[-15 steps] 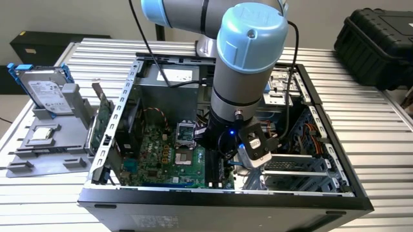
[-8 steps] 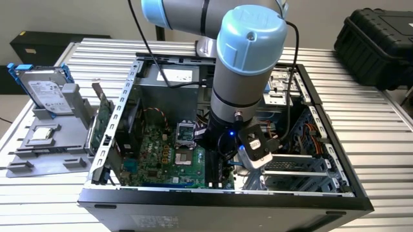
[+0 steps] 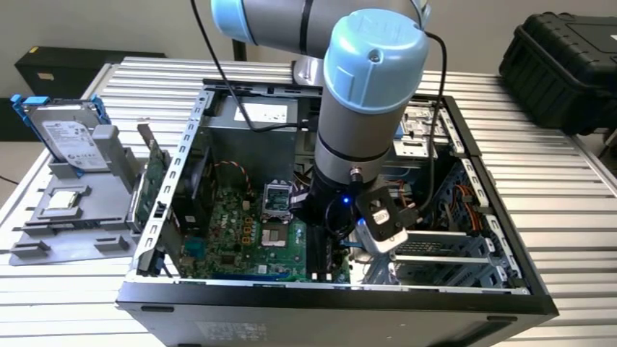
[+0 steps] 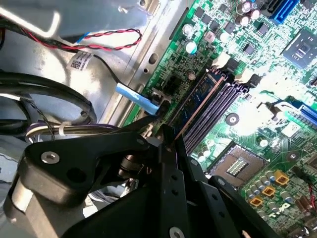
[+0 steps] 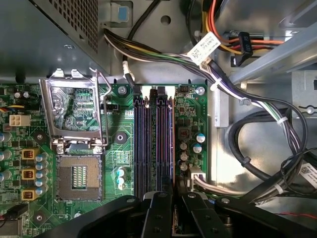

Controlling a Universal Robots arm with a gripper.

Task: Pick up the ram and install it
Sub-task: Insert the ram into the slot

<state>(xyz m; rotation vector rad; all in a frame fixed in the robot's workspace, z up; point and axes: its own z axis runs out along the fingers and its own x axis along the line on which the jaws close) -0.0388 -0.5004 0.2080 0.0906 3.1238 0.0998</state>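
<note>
The arm is deep inside the open computer case [image 3: 482, 217] — the tool [image 5: 172, 198] sits right over the memory slots [image 5: 153, 144] on the green motherboard [image 3: 241, 231]. In the second wrist view the ram [image 4: 198, 99] stands on edge in the outermost slot, its dark blue face and copper edge catching the light, and the tool's black fingers [image 4: 168, 148] close on its near end (clamped on the stick, by the look of it). The empty processor socket [image 5: 79, 173] lies just beside the slots — on the table, the silver hard drive [image 3: 72, 134] stands well apart, at the exterior view's left.
</note>
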